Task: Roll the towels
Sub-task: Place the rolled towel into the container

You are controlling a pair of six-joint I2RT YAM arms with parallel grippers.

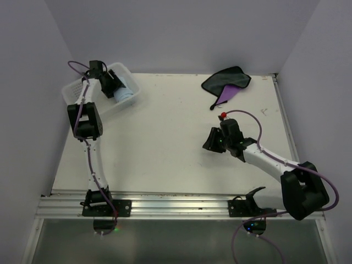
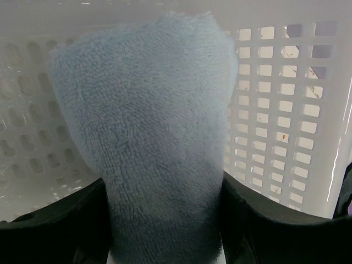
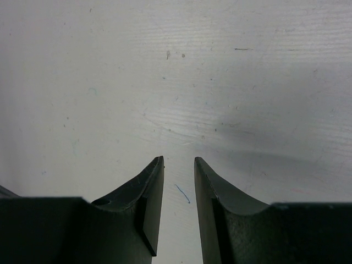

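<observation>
White table (image 1: 165, 148), pale walls. Blue towel (image 2: 148, 121) rolled, upper left of frame, inside basket (image 1: 71, 89) — left gripper (image 1: 111, 83) jaws pressed on its sides. Purple towel (image 1: 226, 82) crumpled, unrolled, upper right. Right gripper (image 1: 210, 144) mid-right — jaws slightly apart, empty. Roughly half done.

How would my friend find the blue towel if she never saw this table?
Look at the far left corner of the white table, where a white basket with little holes sits. Inside it, held in the left claw, is the blue towel. It is fluffy, light blue and bundled up, while the other towel is purple and dark, out on the table.
</observation>
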